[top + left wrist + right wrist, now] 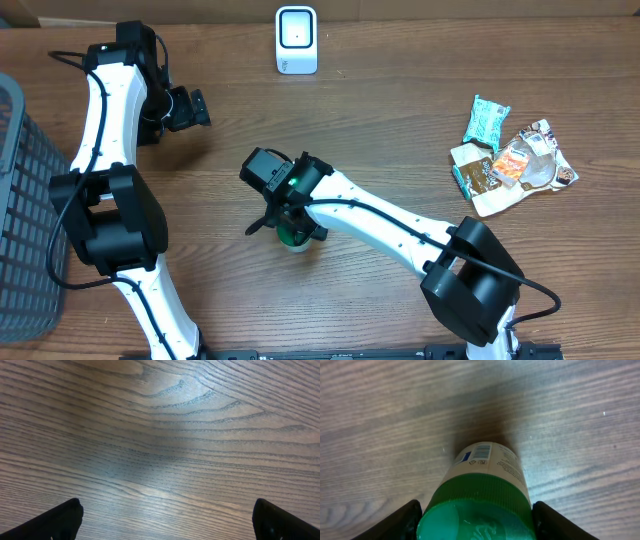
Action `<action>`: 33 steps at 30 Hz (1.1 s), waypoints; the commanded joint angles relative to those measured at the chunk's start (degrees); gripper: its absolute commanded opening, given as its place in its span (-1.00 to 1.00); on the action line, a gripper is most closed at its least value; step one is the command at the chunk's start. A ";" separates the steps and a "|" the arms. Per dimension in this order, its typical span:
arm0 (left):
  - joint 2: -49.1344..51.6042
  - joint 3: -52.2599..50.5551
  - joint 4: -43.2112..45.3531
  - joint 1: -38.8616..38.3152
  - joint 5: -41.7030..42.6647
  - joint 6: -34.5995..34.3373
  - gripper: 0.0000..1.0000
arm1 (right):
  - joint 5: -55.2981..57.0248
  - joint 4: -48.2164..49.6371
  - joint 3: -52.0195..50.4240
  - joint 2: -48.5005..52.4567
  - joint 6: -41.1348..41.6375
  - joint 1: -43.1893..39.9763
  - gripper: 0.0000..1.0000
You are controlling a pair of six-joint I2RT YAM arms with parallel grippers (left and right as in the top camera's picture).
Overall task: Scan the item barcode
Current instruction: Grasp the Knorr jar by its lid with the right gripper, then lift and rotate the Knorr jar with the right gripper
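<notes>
Left gripper spread and empty; right gripper straddling the bottle at mid-table.

At the far left a dark mesh basket is cut off by the frame edge. The left gripper hangs over bare table. Its 2 fingertips show only as dark corners, wide apart with nothing between them. A white scanner stands near the back edge. In the middle the bottle seems to stand upright, almost wholly hidden from overhead by the right arm. In the right wrist view the 2 fingers flank the green cap, against its sides or just beside them. Whether they pinch it cannot be told. A barcode shows on the label, foreshortened and too small to read. At the right lie overlapping snack packets, their count unclear.
</notes>
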 commanded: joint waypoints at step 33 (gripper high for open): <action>0.55 0.79 0.00 0.17 -0.61 -0.79 0.99 | -4.11 10.01 -0.04 0.04 -100.65 -8.09 0.47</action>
